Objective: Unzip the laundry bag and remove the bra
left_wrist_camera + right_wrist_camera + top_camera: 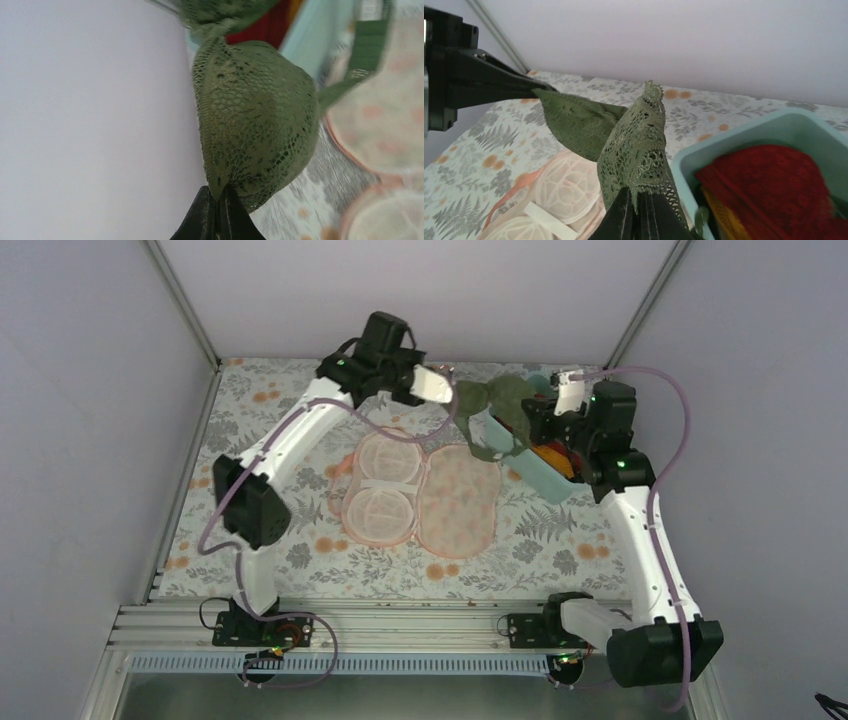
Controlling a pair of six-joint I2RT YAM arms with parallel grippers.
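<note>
The peach-pink laundry bag (420, 495) lies open flat on the table, its round white cups (556, 187) showing in the left half. The olive-green lace bra (495, 400) hangs in the air between both grippers, above the far rim of the bag and the teal tub. My left gripper (218, 195) is shut on one cup (255, 130) of the bra. My right gripper (636, 197) is shut on the other cup (639, 145). A strap (367, 47) dangles toward the tub.
A teal plastic tub (535, 475) stands right of the bag, holding a red cloth (774, 185) and an orange cloth (724, 212). The floral tablecloth (250, 420) covers the table. Grey walls close in at the back and sides.
</note>
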